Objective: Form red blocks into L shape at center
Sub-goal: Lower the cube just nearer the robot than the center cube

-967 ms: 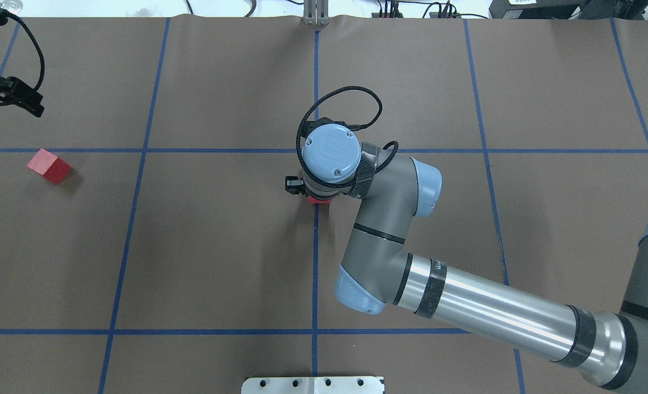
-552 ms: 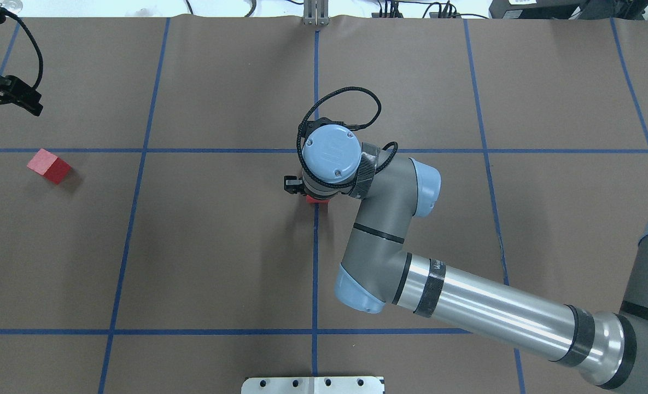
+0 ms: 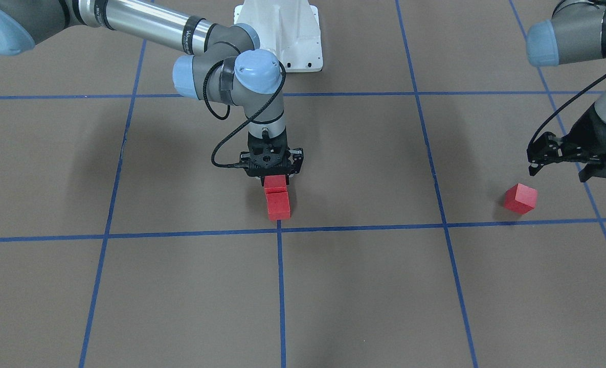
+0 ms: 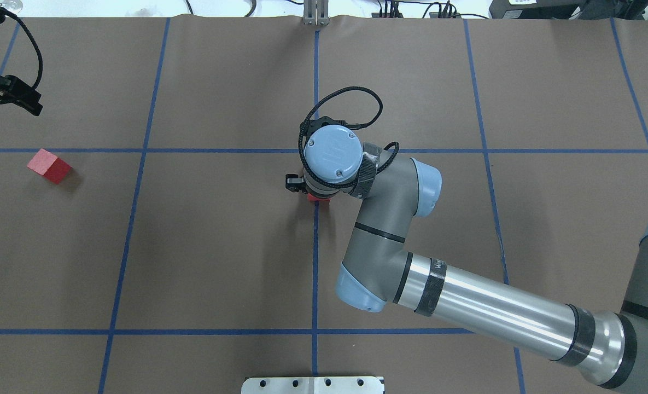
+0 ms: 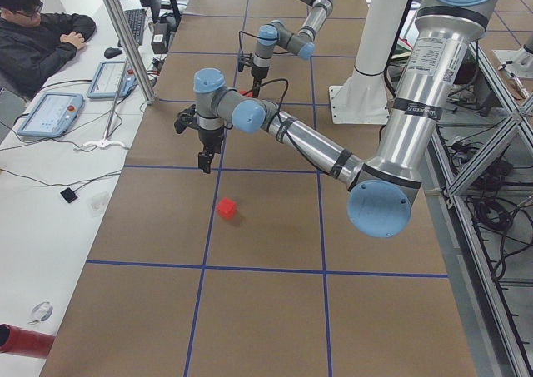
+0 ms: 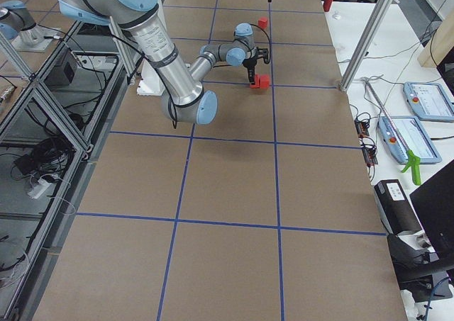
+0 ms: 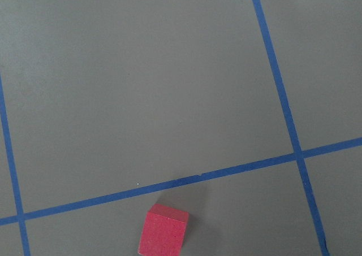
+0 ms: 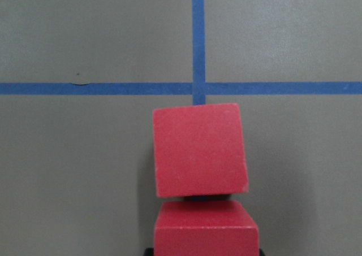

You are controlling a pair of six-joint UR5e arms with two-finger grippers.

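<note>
Two red blocks lie in a line at the table centre by a blue tape crossing. The far one (image 3: pixel 278 204) (image 8: pixel 198 148) rests on the table. The near one (image 3: pixel 275 182) (image 8: pixel 206 228) sits between the fingers of my right gripper (image 3: pixel 276 176), which points straight down and looks shut on it. A thin gap separates the two blocks. The third red block (image 4: pixel 49 166) (image 3: pixel 520 198) (image 7: pixel 164 238) lies alone at the table's left. My left gripper (image 3: pixel 558 171) hovers beside and above it, open and empty.
Brown paper with blue tape grid lines (image 4: pixel 315 262) covers the table. The white robot base plate (image 3: pixel 282 36) is at the near edge. A metal post (image 4: pixel 315 13) stands at the far edge. An operator (image 5: pixel 42 36) sits at a desk beyond the table.
Almost nothing: the right wrist has shifted a hair over the centre blocks, and the left gripper has not moved.
</note>
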